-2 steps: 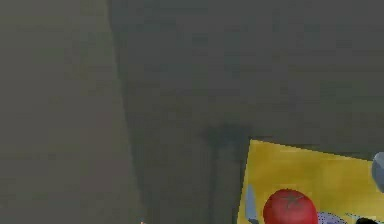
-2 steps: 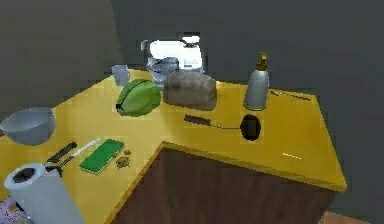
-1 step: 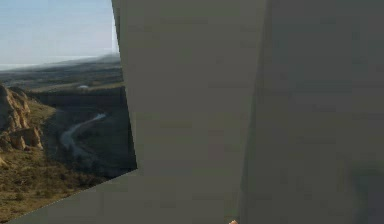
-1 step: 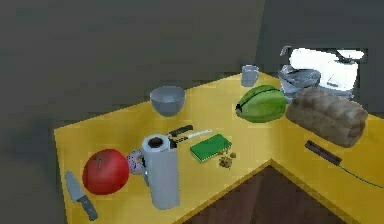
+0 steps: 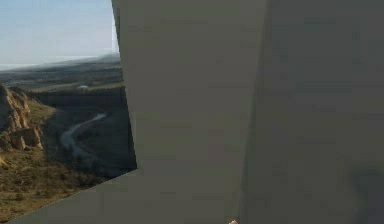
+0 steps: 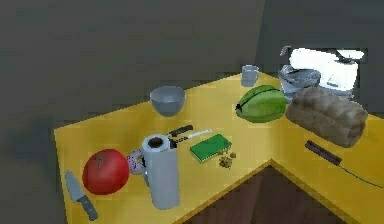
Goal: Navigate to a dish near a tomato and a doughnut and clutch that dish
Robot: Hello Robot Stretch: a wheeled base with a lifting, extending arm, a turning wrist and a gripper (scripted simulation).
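Observation:
A grey bowl-like dish stands near the back of the yellow L-shaped counter in the arm side view. A big red tomato lies toward the counter's front left. Right beside it, a small pink round thing peeks out from behind a grey paper-towel roll; it may be the doughnut.
On the counter also lie a knife, a dark utensil, a flat green pad, a green leafy lump, a bread loaf, a grey cup and a white appliance. The forward view faces grey wall panels close ahead, with an outdoor landscape at left.

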